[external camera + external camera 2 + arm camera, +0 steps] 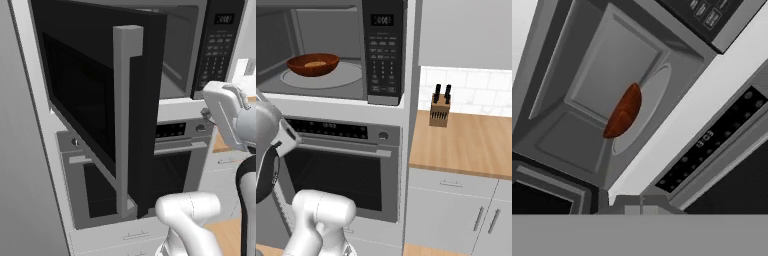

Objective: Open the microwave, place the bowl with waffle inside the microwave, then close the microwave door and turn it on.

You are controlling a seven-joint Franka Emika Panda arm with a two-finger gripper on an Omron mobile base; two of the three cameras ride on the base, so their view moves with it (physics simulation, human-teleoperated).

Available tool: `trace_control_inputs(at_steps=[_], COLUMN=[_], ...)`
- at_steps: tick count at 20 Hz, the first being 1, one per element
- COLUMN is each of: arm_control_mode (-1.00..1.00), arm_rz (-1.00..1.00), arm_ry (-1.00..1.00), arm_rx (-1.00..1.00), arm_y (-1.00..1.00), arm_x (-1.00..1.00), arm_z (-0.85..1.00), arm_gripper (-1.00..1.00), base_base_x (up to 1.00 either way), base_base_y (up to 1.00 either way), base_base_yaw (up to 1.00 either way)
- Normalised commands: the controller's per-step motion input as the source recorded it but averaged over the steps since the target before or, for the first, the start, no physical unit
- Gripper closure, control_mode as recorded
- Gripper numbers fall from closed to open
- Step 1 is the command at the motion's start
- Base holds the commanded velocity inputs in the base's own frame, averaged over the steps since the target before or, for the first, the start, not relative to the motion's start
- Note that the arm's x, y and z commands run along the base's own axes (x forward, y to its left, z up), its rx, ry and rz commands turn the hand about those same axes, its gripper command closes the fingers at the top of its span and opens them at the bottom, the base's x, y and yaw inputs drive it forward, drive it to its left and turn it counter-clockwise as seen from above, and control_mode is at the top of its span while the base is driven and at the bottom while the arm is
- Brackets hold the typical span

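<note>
Right base view alone shows waffle (315, 64) in one bowl (312, 64), on turntable inside one microwave (383, 50), ahead of hand; door (100, 95) wide open. Hand shut, empty.

Even, flat rendered light without glare; the microwave (331, 50) cavity is softly shaded, and edges look slightly coarse.
</note>
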Motion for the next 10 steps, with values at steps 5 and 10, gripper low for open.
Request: trace_control_inputs(at_steps=[5,10], arm_control_mode=[-1.00,-1.00], arm_rz=[0.00,0.00], arm_ry=[0.09,0.00], arm_rx=[-0.02,0.00], arm_y=[0.21,0.04], arm_x=[-0.84,-0.06], arm_z=[-0.07,-0.01], arm_gripper=[1.00,1.00], base_base_x=[0.00,0.00], base_base_y=[0.00,0.00], base_base_yaw=[0.00,0.00])
